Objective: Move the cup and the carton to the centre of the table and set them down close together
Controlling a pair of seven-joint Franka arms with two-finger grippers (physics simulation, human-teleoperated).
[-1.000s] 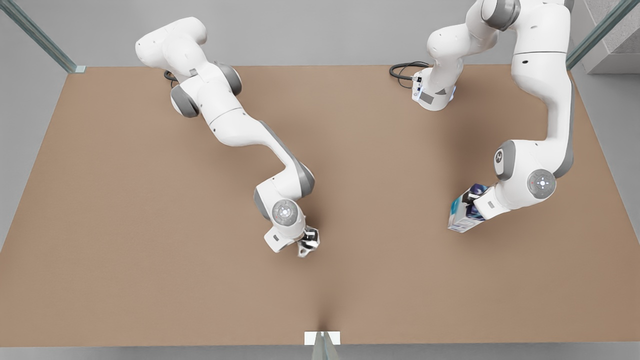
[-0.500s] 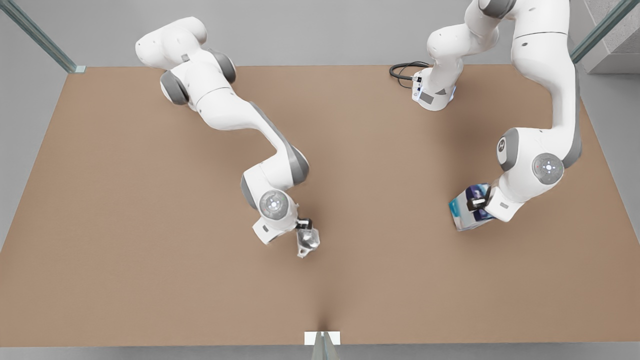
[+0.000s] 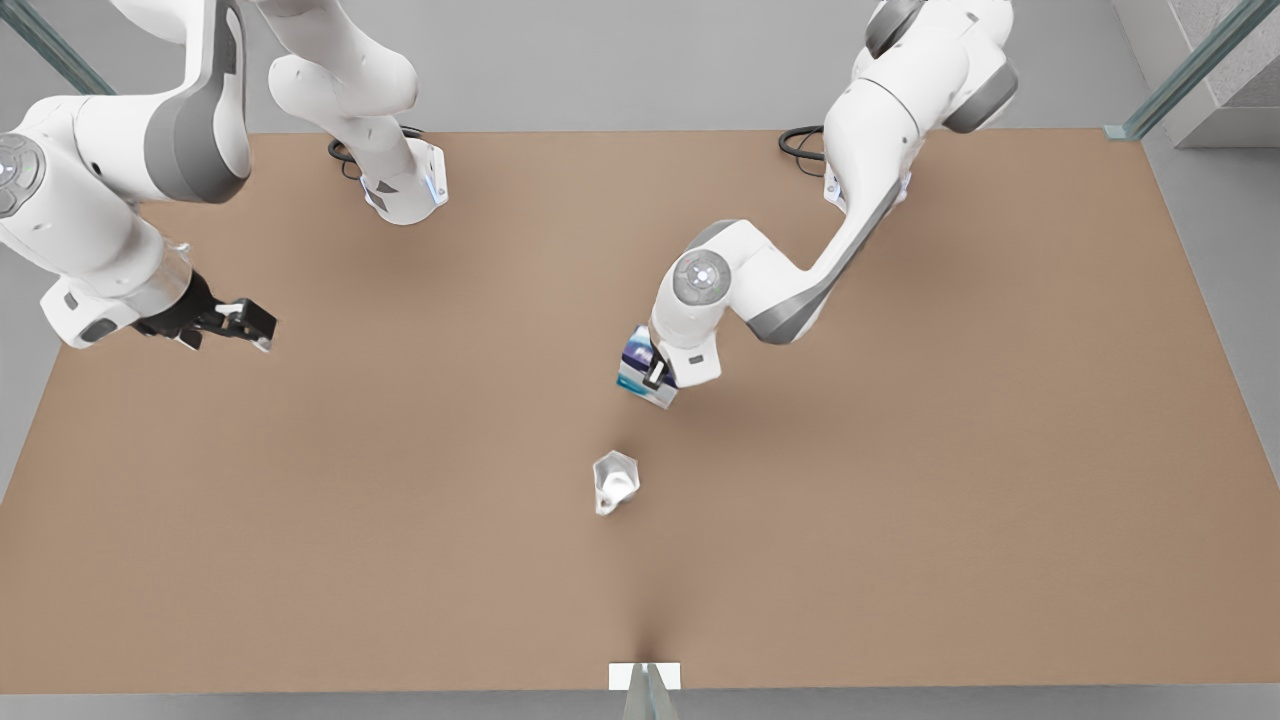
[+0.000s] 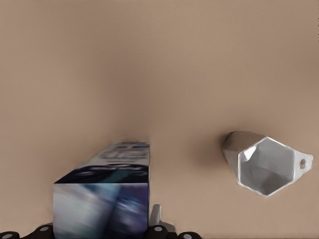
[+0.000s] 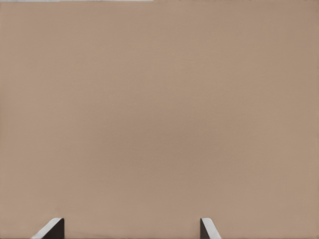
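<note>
- While the left gripper (image 3: 655, 375) is clamped on the carton (image 3: 640, 372) near the middle of the table (image 3: 900, 500), the cup (image 3: 614, 481) stands free on the tabletop, not touched by either gripper
- In the front view the carton sits just beyond the cup and slightly towards the front view's right, with a strip of bare table between the two
- The left wrist view shows the carton (image 4: 107, 196) held close under the camera, one fingertip (image 4: 156, 216) pressed against its side; the cup (image 4: 264, 164) lies off to one side, apart from the carton, its angular rim and pale inside facing the camera
- Whether the carton's base is touching the table cannot be told
- The right gripper (image 3: 245, 325) hangs over the table near the edge on the front view's left, well apart from both cup and carton, and that arm waits
- In the right wrist view its two fingertips (image 5: 52, 228) stand wide apart over bare tabletop, holding nothing
</note>
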